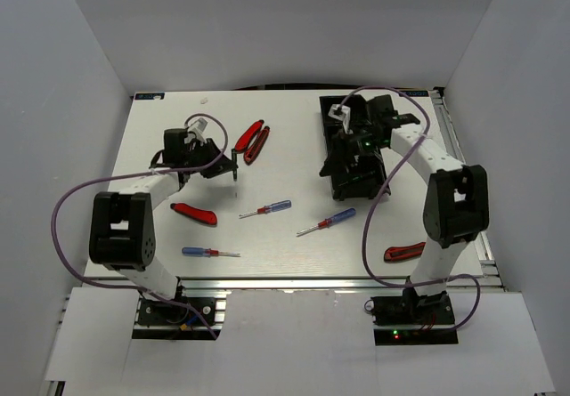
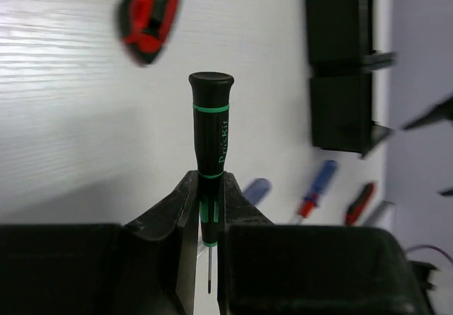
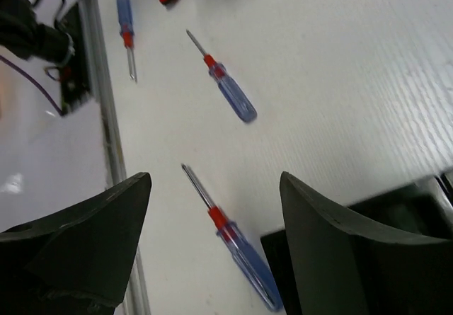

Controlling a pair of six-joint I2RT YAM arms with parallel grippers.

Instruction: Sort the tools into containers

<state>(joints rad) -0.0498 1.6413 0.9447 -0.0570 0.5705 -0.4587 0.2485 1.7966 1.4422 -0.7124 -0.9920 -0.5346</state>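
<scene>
My left claw (image 2: pixel 207 187) is pinching the green-handled screwdriver (image 2: pixel 211 124) low on its handle, over the table's (image 2: pixel 85 117) left half, well apart from the black tray (image 2: pixel 340 110). My right claw (image 3: pixel 214 180) is spread wide well behind a blue-and-red screwdriver (image 3: pixel 237 248) lying just beside that tray.

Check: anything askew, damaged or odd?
Nothing damaged or spilled. The green screwdriver is pinched low, near its shaft, in the jaws of the left gripper, handle sticking out. One red-handled tool lies near the table edge, front right.
</scene>
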